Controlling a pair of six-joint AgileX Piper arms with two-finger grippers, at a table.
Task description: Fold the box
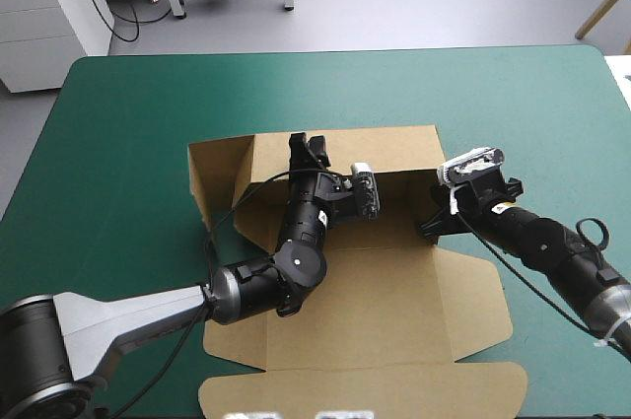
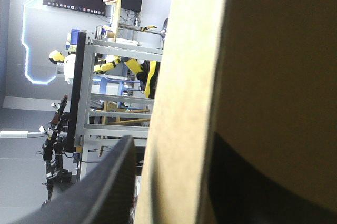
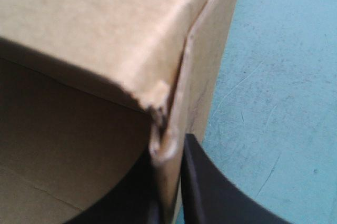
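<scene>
**Brown box half built, right hand pinching its raised wall**

Brown board box (image 1: pixel 394 291) lies near the middle of the teal-green surface (image 1: pixel 128 123). Most of the sheet is flat, with the lid end toward the near edge. The far wall (image 1: pixel 345 151) stands raised, and a side flap (image 1: pixel 219 182) angles out at its left end.

The left hand (image 1: pixel 308 155) reaches across the flat sheet and is open at the top of that wall, toward its left part. In its wrist view the board runs up between the two black fingers (image 2: pixel 105 187), which are about half open.

The right hand (image 1: pixel 434 222) is at the wall's right end. It is clamped on the board at a corner (image 3: pixel 160 108) where two panels meet, with the edge pinched between its fingers.

The step in hand is probably holding the raised panels upright so they can be tucked. Folding seems at an early stage, since so much of the sheet lies flat.

What could go wrong:
- The corner under the right hand already looks dented and frayed, so a harder squeeze or a twist could crush or tear it.
- If both hands grip the wall and then pull apart or to different heights, the wall could buckle away from its crease.
- If the right hand lets go before a tuck is made, the wall may drop flat.
- The light sheet could slide on the cover.
</scene>
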